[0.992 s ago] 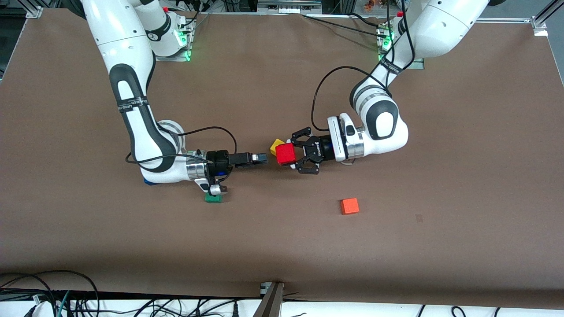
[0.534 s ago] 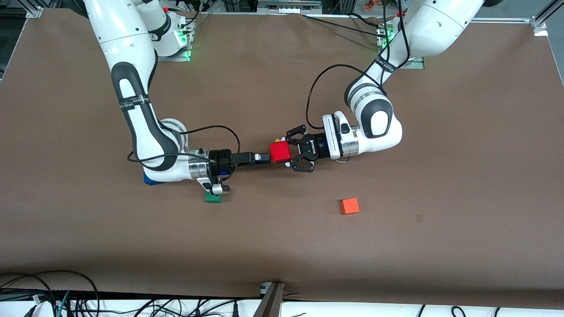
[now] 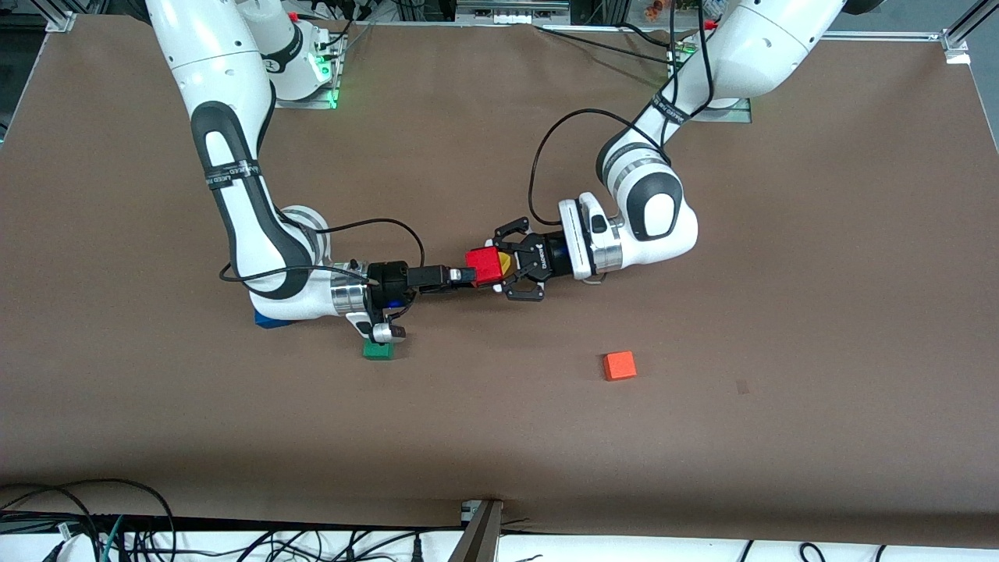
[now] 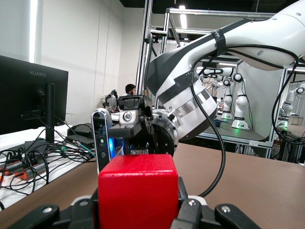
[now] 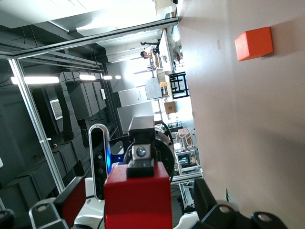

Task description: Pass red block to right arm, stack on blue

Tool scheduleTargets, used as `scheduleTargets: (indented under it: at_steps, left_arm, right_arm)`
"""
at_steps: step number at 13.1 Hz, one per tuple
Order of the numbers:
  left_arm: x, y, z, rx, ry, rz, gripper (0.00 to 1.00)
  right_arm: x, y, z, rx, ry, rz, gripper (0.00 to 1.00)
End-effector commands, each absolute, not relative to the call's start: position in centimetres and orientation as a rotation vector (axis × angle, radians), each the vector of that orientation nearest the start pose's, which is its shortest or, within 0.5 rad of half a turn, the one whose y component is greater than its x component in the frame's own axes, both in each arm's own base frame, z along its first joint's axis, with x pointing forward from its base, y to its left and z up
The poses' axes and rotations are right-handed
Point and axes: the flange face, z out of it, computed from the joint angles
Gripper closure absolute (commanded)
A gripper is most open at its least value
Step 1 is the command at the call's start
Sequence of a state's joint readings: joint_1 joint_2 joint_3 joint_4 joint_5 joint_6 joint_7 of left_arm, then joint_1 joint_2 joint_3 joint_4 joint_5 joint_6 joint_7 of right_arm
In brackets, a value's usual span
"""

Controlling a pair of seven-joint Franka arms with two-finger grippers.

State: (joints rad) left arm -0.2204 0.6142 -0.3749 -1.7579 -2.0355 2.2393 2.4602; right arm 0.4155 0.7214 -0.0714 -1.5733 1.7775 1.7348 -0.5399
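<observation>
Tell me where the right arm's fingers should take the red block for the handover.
Probably the free end of the red block, approached level from the right arm's end of the table. The left gripper holds its other end, and the right gripper is open close beside it.

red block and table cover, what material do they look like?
Red block: matte, uniform colour, crisp edges, no grain or gloss; probably painted wood or moulded plastic, the look leaves it open. Held in the left hand.
Table cover: flat brown sheet, dull, no glare; looks like paper or thin matting, not certain.
</observation>
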Motion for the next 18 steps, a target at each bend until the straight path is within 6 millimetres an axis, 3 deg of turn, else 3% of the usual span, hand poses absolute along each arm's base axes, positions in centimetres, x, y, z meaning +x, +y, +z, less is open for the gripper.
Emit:
scheduleTargets:
  at_steps: [1, 2, 3, 5, 6, 7, 8, 9, 13, 18]
  left_arm:
    - [57.5, -39.3, 26.7, 1.431, -0.993, 1.314, 1.00]
    - [57.8, -39.2, 26.8, 1.448, -0.993, 1.322, 1.00]
    - [57.6, -39.7, 26.9, 1.462, -0.986, 1.321, 1.00]
    - [57.6, -39.9, 26.9, 1.468, -0.971, 1.322, 1.00]
    - [57.6, -39.9, 27.0, 1.467, -0.972, 1.323, 1.00]
    - [57.6, -39.9, 27.0, 1.468, -0.970, 1.323, 1.00]
    - [57.5, -39.9, 27.0, 1.468, -0.962, 1.323, 0.28]
    - [57.4, -39.8, 26.8, 1.475, -0.937, 1.328, 0.00]
    - [58.4, -38.4, 28.4, 1.464, -0.937, 1.375, 0.00]
    - [59.9, -35.7, 32.1, 1.480, -0.828, 1.304, 0.00]
  right_arm:
    - [62.1, 32.8, 27.1, -1.565, 0.085, 0.210, 0.04]
    - [62.1, 32.9, 27.2, -1.564, 0.082, 0.209, 0.23]
    - [62.1, 32.9, 27.2, -1.563, 0.080, 0.207, 0.57]
    - [62.0, 32.9, 27.2, -1.560, 0.063, 0.201, 0.85]
    - [62.0, 32.9, 27.2, -1.559, 0.056, 0.196, 0.91]
    - [62.1, 32.9, 27.2, -1.558, 0.056, 0.196, 0.97]
    - [62.1, 32.8, 27.2, -1.559, 0.057, 0.195, 0.99]
    - [62.1, 32.8, 27.3, -1.558, 0.055, 0.194, 1.00]
    - [62.7, 31.9, 27.6, -1.569, 0.052, 0.176, 1.00]
    - [64.8, 26.7, 29.3, -1.782, -0.066, 0.130, 1.00]
